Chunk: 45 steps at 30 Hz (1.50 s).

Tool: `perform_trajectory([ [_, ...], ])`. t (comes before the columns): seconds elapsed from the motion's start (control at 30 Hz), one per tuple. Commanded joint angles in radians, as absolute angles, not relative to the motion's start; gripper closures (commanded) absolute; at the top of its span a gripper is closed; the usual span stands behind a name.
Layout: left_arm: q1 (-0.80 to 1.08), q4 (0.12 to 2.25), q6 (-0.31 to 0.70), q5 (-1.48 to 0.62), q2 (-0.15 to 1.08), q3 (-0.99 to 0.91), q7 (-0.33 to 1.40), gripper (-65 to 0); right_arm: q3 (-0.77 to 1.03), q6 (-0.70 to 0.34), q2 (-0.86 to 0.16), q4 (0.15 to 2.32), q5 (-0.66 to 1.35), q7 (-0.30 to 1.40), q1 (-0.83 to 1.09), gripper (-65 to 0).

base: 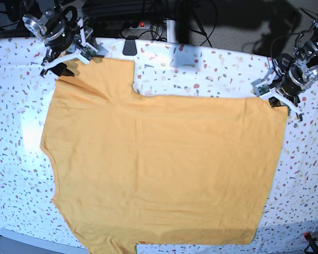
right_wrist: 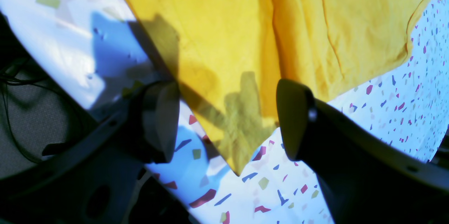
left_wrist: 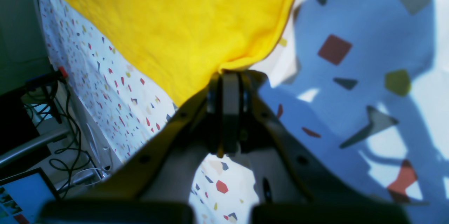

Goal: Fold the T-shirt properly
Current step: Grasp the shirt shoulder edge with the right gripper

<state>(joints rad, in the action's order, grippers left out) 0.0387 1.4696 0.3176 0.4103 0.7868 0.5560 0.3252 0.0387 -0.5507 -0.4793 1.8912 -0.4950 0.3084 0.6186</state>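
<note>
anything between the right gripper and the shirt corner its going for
Nothing visible. The right gripper hangs open with its jaws on either side of a corner of the T-shirt, only bare speckled tablecloth around it. The left gripper is shut on another corner.

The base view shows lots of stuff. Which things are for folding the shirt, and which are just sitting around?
For the job:
- T-shirt, spread flat
- left gripper, shut on the T-shirt's corner
- right gripper, open over the hem corner

Just there:
- speckled tablecloth
- cables behind the table
- small black object at the table's far edge
</note>
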Motion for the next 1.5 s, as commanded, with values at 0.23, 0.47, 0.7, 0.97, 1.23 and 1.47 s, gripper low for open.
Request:
perform_trajectory([
  [0.23,0.028,1.466,0.326,0.41,0.796,0.551,0.34,0.0,0.038,-0.599,-0.49,1.799,-0.656,0.173,0.624,-41.3],
  [0.47,0.028,1.466,0.326,0.41,0.796,0.551,0.34,0.0,0.023,-0.599,-0.491,1.789,-0.682,0.13,0.624,-23.4],
  [0.7,0.028,1.466,0.326,0.41,0.796,0.551,0.339,0.0,0.018,-0.599,-0.49,1.801,-0.619,0.156,0.624,0.0],
  [0.97,0.028,1.466,0.326,0.41,0.796,0.551,0.339,0.0,0.018,-0.596,-0.49,1.921,-0.461,0.249,0.624,0.0],
  [1.23,0.028,1.466,0.326,0.411,0.796,0.551,0.339,0.0,0.018,-0.485,-0.491,2.02,-0.459,0.332,0.623,0.0],
  [1.47,0.021,1.466,0.326,0.411,0.796,0.551,0.34,0.0,0.018,-0.432,-0.491,2.02,-0.395,0.379,0.59,0.0],
])
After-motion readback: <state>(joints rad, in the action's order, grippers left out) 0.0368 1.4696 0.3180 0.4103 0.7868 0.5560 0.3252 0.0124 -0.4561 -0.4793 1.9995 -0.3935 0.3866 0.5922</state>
